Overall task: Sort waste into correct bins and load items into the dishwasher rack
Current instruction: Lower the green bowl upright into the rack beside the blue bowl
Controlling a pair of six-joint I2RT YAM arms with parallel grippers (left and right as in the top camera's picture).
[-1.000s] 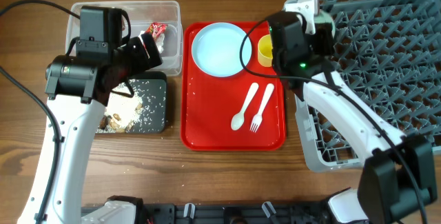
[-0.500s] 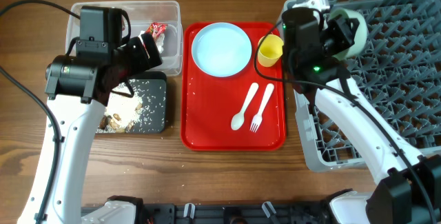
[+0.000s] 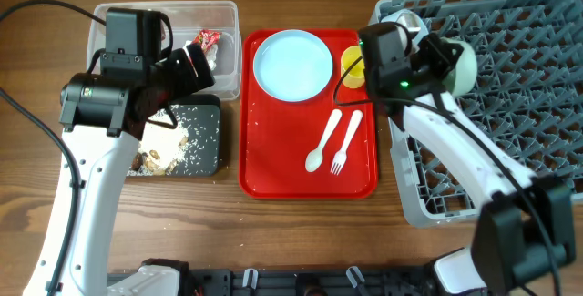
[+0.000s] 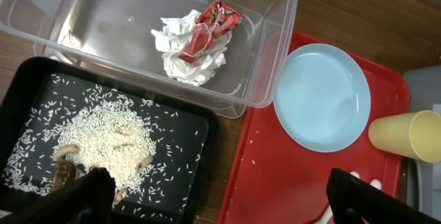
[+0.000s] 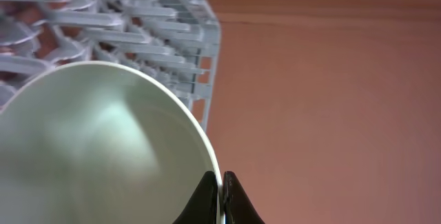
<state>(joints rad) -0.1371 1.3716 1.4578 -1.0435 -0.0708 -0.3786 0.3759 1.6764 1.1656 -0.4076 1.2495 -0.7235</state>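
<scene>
The rack fills the right of the frame. Over its upper left corner the right gripper holds a bowl tipped on edge. At centre lies a red tray with a plate at its top. A cup stands in its upper right corner, partly under the right arm, and a spoon and fork lie side by side below. At upper left, a clear tub holds a wrapper. Just below it a black tray carries scraps. The left gripper hangs over where the two meet.
</scene>
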